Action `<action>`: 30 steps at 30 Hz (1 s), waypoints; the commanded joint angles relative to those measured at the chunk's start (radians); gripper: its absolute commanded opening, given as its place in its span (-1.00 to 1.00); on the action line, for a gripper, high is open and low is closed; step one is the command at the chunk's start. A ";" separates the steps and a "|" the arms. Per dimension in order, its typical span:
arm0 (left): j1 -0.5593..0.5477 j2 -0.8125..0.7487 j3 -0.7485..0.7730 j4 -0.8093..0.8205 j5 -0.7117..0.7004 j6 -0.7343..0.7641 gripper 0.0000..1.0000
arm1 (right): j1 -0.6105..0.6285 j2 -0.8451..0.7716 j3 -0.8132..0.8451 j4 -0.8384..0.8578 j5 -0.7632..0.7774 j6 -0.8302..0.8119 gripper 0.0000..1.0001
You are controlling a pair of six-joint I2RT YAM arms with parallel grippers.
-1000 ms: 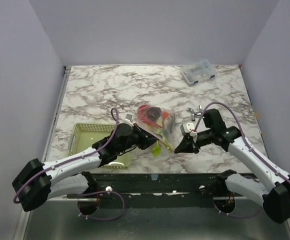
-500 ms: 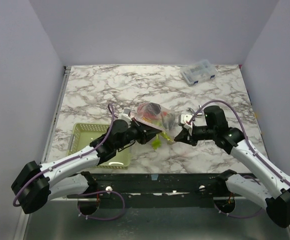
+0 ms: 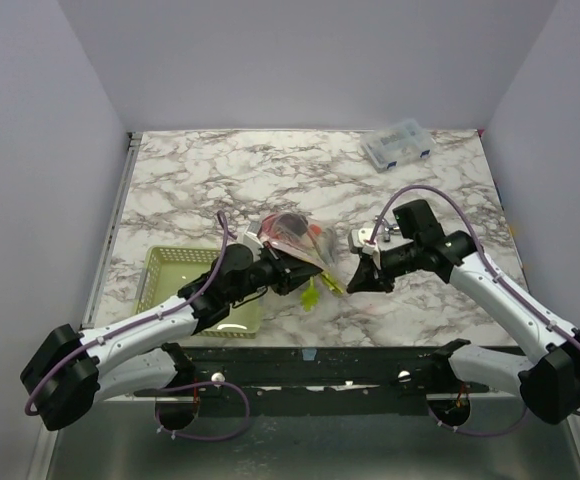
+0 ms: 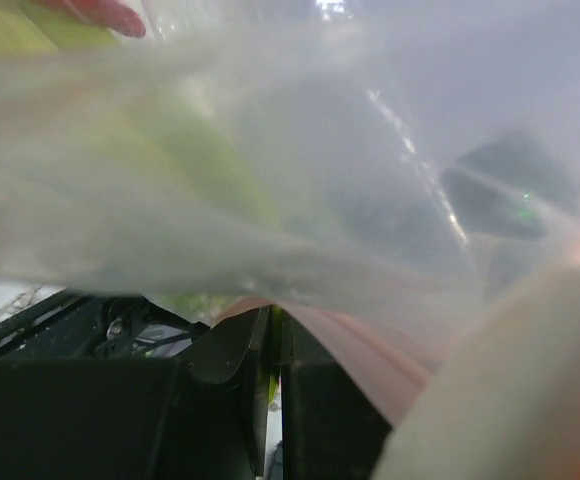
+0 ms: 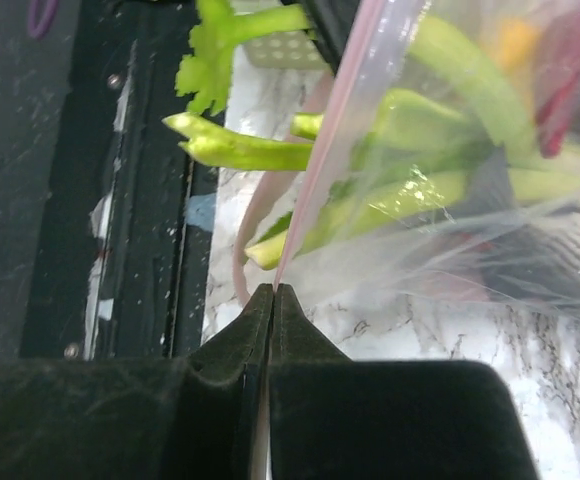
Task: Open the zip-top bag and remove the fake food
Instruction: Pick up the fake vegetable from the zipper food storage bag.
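Note:
The clear zip-top bag (image 3: pixel 300 238) hangs above the table's middle, held between both grippers. My left gripper (image 3: pixel 305 275) is shut on the bag's left side by its pinkish zip strip (image 4: pixel 370 355); plastic fills the left wrist view. My right gripper (image 3: pixel 355 280) is shut on the bag's zip strip (image 5: pixel 315 170), pinching it at the edge. Inside the bag are red pieces (image 3: pixel 292 226), an orange piece (image 3: pixel 315 232) and pale green stalks (image 5: pixel 410 195). A leafy green stalk (image 3: pixel 315 293) sticks out below the bag's mouth; it also shows in the right wrist view (image 5: pixel 232 150).
A pale green mesh basket (image 3: pixel 175 280) sits at the near left, under my left arm. A small clear compartment box (image 3: pixel 397 145) lies at the far right. The table's black front rail (image 3: pixel 310 355) runs some way in front of the bag.
Both grippers have held the bag almost in place. My right gripper has moved slightly back with the zip strip. The green stalk still hangs out about as low.

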 commanded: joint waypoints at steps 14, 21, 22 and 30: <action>0.002 0.122 0.107 0.133 0.054 0.062 -1.00 | 0.007 -0.030 -0.028 0.060 0.127 0.061 -0.17; 0.015 0.062 0.078 0.121 0.080 0.061 -1.00 | 0.008 -0.042 -0.040 0.133 0.180 0.131 -0.17; 0.015 0.056 0.076 0.122 0.082 0.059 -1.00 | 0.008 -0.040 -0.041 0.134 0.179 0.132 -0.17; 0.017 0.034 0.087 0.122 0.132 0.059 -1.00 | 0.008 -0.041 -0.037 0.156 0.110 0.154 -0.32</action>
